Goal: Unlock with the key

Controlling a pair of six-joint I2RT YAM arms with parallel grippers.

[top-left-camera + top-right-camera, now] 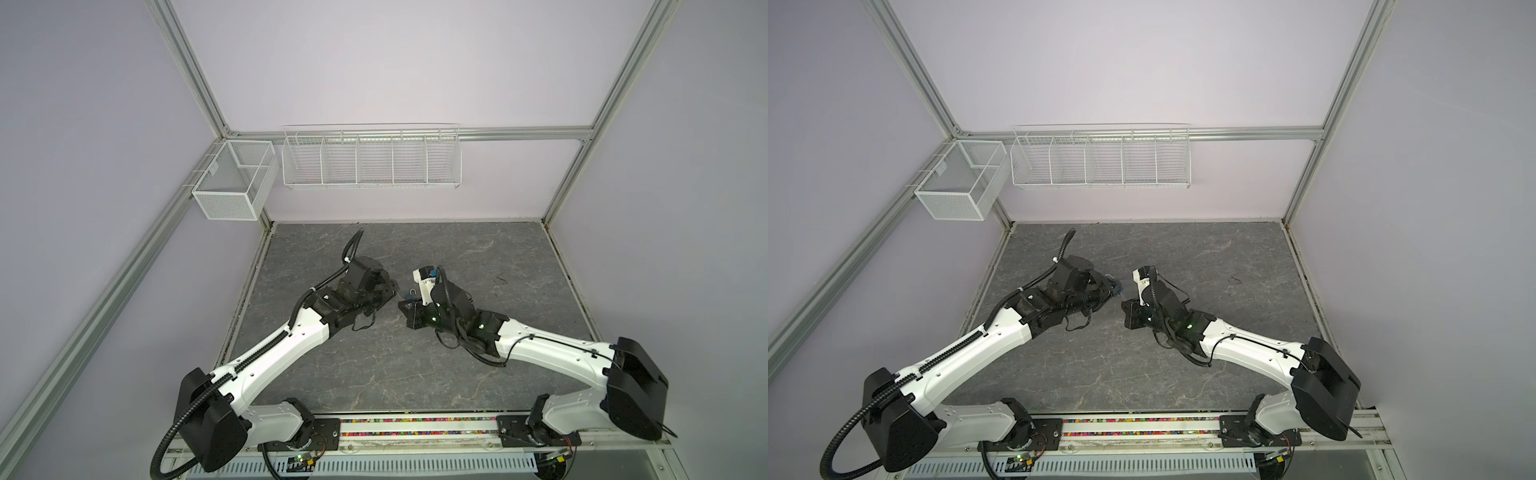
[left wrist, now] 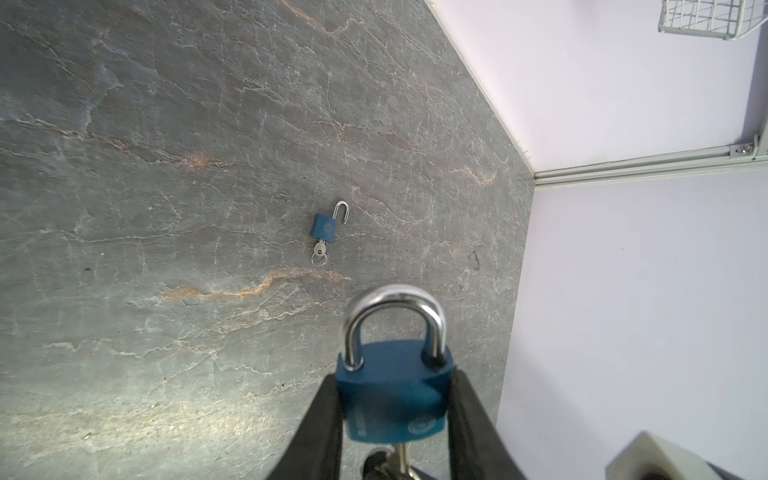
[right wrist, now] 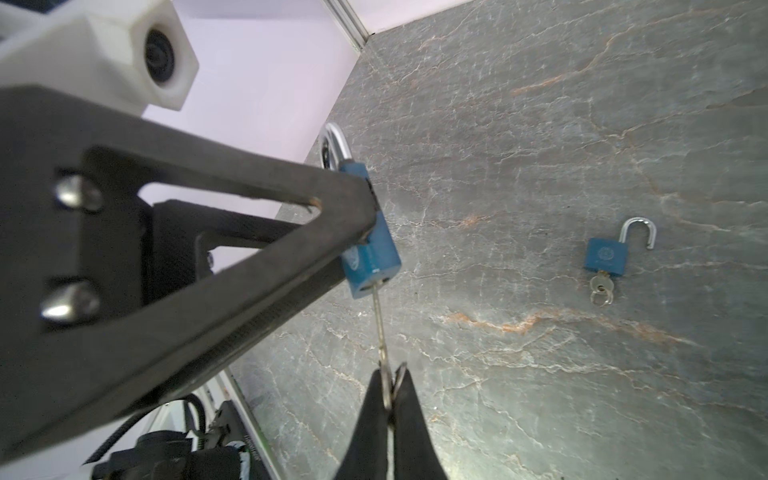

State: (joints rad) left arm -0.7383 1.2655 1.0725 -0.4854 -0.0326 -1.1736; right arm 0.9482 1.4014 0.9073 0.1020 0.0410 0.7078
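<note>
My left gripper (image 2: 395, 376) is shut on a blue padlock (image 2: 395, 390), one black finger (image 2: 328, 403) on each side of its body. It holds the lock clear of the table, and the steel shackle (image 2: 392, 316) sits seated in the body. A silver key (image 3: 380, 328) stands in the keyhole at the lock's (image 3: 374, 253) bottom face. The right gripper (image 3: 388, 378) is shut on the key's head and ring. In both top views the two grippers (image 1: 395, 291) (image 1: 403, 306) meet tip to tip over the middle of the table.
Another blue padlock (image 3: 604, 257) lies flat on the grey stone table (image 3: 540, 124), its shackle swung open and a key (image 3: 600, 286) in it. A white wire rack (image 1: 372, 160) hangs on the back wall and a mesh basket (image 1: 235, 178) on the left wall.
</note>
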